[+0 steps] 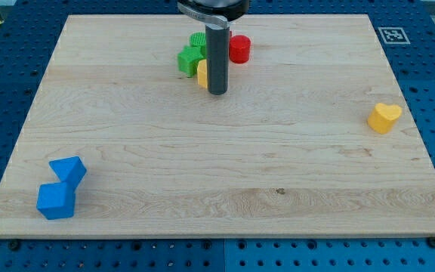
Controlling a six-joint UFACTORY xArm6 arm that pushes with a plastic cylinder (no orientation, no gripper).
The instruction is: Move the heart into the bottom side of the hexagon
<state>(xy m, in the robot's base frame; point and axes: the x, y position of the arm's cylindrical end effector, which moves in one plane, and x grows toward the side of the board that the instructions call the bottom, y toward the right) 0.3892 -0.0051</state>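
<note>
A yellow heart block [384,117] lies alone near the board's right edge. A cluster sits at the view's top centre: a red block that looks like a hexagon or cylinder [239,48], two green blocks [191,58] and a small yellow block [202,72] partly hidden behind the rod. My tip [217,92] rests on the board just below this cluster, touching or nearly touching the small yellow block. The tip is far to the left of the yellow heart.
Two blue blocks [57,199] [69,169] lie together at the view's bottom left corner. The wooden board [225,189] ends against a blue perforated table on all sides. A printed marker [391,34] sits beyond the top right corner.
</note>
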